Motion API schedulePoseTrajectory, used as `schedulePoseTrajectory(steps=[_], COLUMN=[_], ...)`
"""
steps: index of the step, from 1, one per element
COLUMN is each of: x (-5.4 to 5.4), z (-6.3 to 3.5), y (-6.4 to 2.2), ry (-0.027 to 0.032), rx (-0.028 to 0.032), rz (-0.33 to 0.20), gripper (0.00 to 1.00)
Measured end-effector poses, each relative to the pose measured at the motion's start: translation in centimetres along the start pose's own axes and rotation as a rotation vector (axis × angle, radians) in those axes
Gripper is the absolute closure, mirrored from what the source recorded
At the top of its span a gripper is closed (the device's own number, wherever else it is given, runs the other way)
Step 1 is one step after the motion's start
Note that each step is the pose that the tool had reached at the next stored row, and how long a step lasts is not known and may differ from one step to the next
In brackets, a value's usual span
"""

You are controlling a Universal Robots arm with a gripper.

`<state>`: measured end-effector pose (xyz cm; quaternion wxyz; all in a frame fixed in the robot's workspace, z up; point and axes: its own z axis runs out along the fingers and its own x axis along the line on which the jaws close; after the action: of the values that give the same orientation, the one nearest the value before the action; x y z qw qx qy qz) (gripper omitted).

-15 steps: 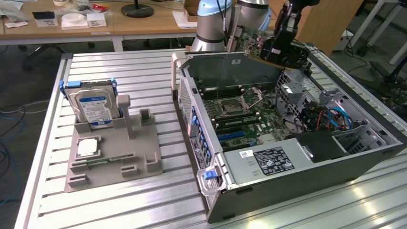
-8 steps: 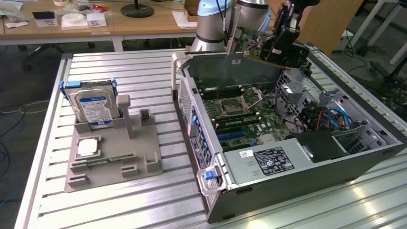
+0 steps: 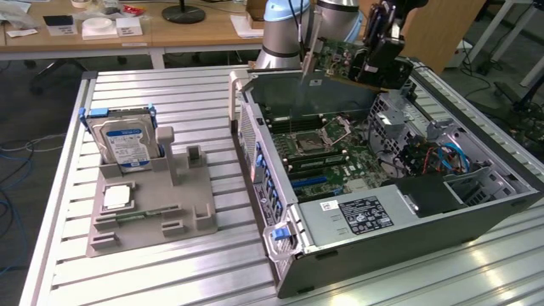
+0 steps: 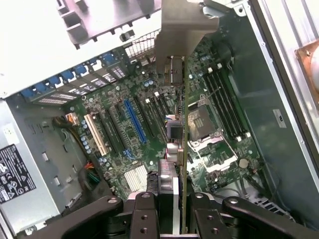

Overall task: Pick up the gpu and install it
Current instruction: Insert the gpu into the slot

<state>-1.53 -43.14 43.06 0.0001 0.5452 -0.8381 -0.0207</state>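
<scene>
while gripper (image 4: 172,206) clamps gpu (image 3: 337,58) above open computer case (image 3: 408,252), black label (image 3: 364,215) text illegible.

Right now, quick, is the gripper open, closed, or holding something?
The gripper: closed on the gpu, holding it above the open computer case.

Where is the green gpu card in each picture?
Exterior view: the gpu hangs in the tool above the open computer case, near the picture's top middle.
Wrist view: the gpu is seen edge-on, gripped by the tool, over the motherboard.
Shared landmark: the square CPU socket on the motherboard.
</scene>
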Motion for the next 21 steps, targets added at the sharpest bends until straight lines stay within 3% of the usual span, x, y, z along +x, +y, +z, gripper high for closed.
schedulePoseTrajectory(steps=[6,16,18,21], x=[0.00,0.00,0.01,0.02], z=[0.12,0.32,0.37,0.43], y=[-0.01,-0.02,-0.02,-0.01], ry=[0.0035,0.0063,0.0048,0.0013], rx=[-0.0022,-0.0037,0.0020,0.0153], rz=[-0.099,-0.181,-0.182,-0.182], gripper=[0.72,0.72,0.72,0.72])
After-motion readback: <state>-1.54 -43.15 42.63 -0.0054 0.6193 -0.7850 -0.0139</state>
